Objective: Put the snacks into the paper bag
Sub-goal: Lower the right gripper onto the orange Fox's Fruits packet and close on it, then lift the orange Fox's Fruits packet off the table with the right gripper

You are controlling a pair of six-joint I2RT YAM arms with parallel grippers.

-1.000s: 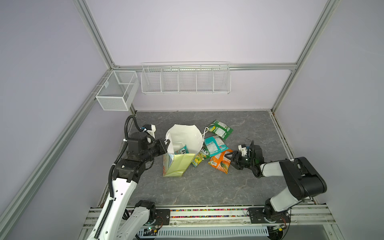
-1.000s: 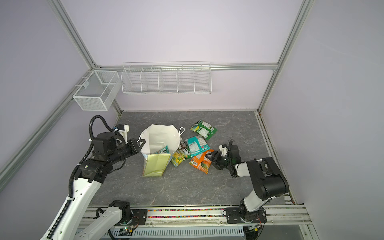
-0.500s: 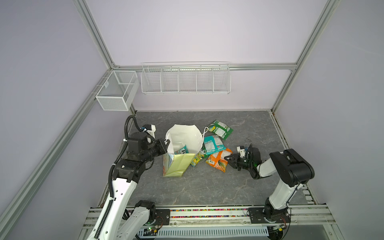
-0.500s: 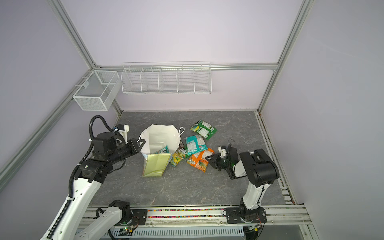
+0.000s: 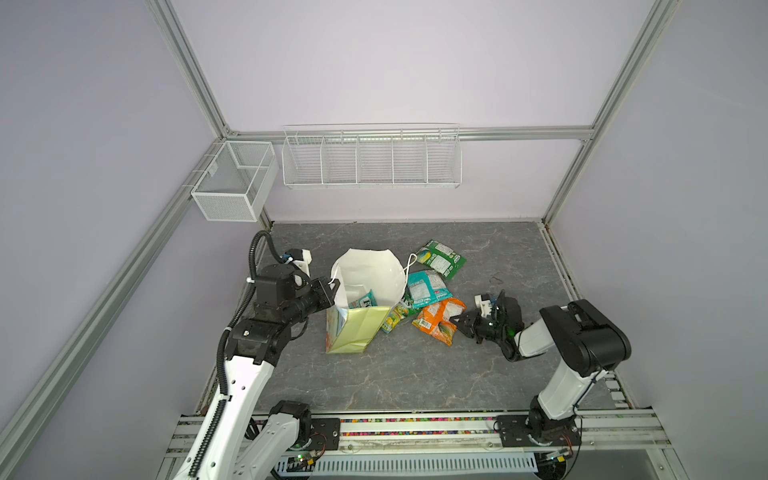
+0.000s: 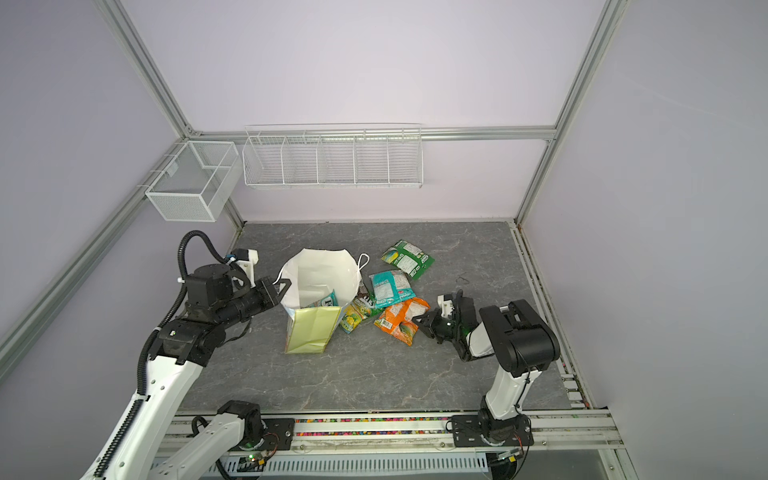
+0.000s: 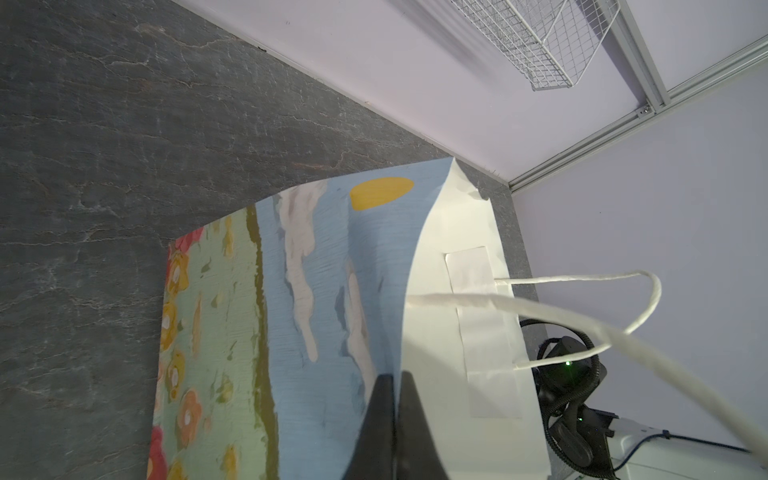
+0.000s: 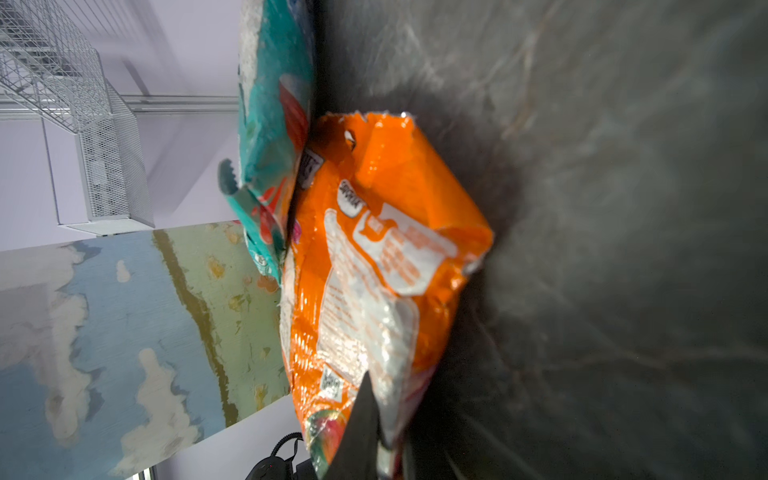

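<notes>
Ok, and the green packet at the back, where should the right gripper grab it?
Pinch the green packet by its thin right-hand edge, coming in low from the right arm's side. It lies flat on the table, with bare surface on that side, so probably only an edge fits the jaws.

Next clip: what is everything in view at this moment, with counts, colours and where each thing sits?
paper bag: one, yellow-green side, blue printed faces, white inside; upright, centre-left of the table.
packet in bag: one, teal and white; inside the bag.
green packet: one; on the table, farthest back, right of the bag.
teal packet: one; beside the bag's right face.
yellow-green packet: one; on the table against the bag's right side.
orange packet: one; in front of the teal one, touching it.
mesh basket: one, white; on the left rail.
wire rack: one, white, divided; on the back wall.
table: one, grey marbled.
left hand: black; shut on the bag's left rim.
right hand: black; shut on the orange packet's edge.
</notes>
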